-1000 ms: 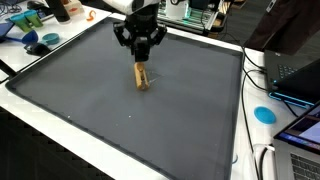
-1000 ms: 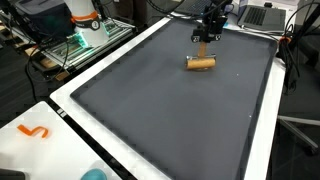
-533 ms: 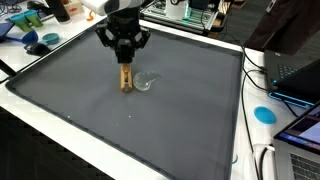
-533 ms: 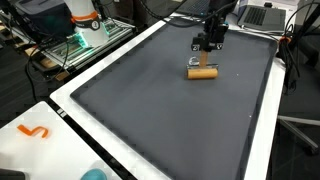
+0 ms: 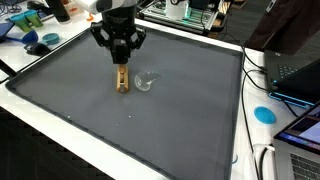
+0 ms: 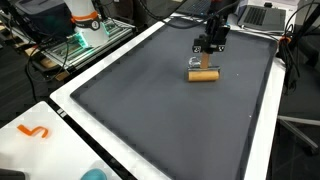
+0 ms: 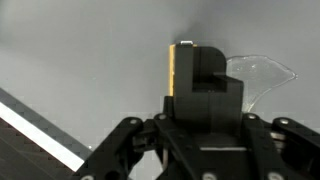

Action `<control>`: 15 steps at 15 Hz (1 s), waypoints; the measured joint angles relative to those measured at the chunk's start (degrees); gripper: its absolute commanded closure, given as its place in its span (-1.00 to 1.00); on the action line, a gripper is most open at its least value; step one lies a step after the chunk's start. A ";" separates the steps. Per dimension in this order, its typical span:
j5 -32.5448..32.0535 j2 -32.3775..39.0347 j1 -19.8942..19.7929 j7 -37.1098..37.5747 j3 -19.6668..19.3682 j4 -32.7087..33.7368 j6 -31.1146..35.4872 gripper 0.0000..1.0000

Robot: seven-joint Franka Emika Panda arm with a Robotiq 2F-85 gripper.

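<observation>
My gripper [image 5: 119, 58] is shut on a light wooden piece [image 5: 121, 80] and holds it upright, with its lower end at the dark grey mat [image 5: 190, 120]. In an exterior view the piece [image 6: 204, 73] shows as a short cylinder lying below the gripper [image 6: 207, 52]. A small clear plastic piece [image 5: 146, 81] lies on the mat just beside the wooden piece. In the wrist view my fingers [image 7: 205, 75] hide most of the wooden piece [image 7: 173, 65], and the clear piece [image 7: 262, 76] is right beside them.
The mat lies on a white table [image 5: 60, 125]. Blue items [image 5: 43, 42] sit at a back corner, and a blue disc [image 5: 263, 114] and laptops [image 5: 300, 75] along one side. An orange object [image 6: 35, 131] and equipment [image 6: 85, 20] border the mat.
My gripper has carried the wooden piece sideways across the mat, away from the spot where the clear piece now shows. The move slowed in the last half second.
</observation>
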 measured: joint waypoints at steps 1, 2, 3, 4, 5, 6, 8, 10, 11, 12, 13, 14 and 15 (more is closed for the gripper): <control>0.01 -0.20 0.03 0.19 0.03 0.00 0.06 0.51; 0.01 -0.54 0.10 0.48 0.04 0.00 0.08 0.51; 0.01 -1.10 0.17 0.74 0.08 0.00 0.08 0.51; 0.01 -1.82 0.24 0.93 0.15 -0.01 0.08 0.51; 0.01 -2.66 0.33 1.04 0.22 -0.03 0.08 0.51; 0.01 -3.60 0.44 1.12 0.29 -0.09 0.05 0.51; 0.00 -5.67 0.70 1.65 0.54 -0.28 -0.26 0.51; 0.13 -7.71 0.98 2.04 1.06 -0.59 -0.85 0.51; 0.47 -8.68 1.13 2.48 1.43 -0.66 -1.36 0.51; 0.72 -9.61 1.33 3.17 1.85 -0.71 -1.96 0.51; 1.07 -10.49 1.59 3.81 2.26 -0.75 -2.63 0.51; 1.39 -11.29 1.89 4.47 2.68 -0.79 -3.34 0.51; 1.65 -12.05 2.20 5.26 3.13 -0.84 -3.99 0.51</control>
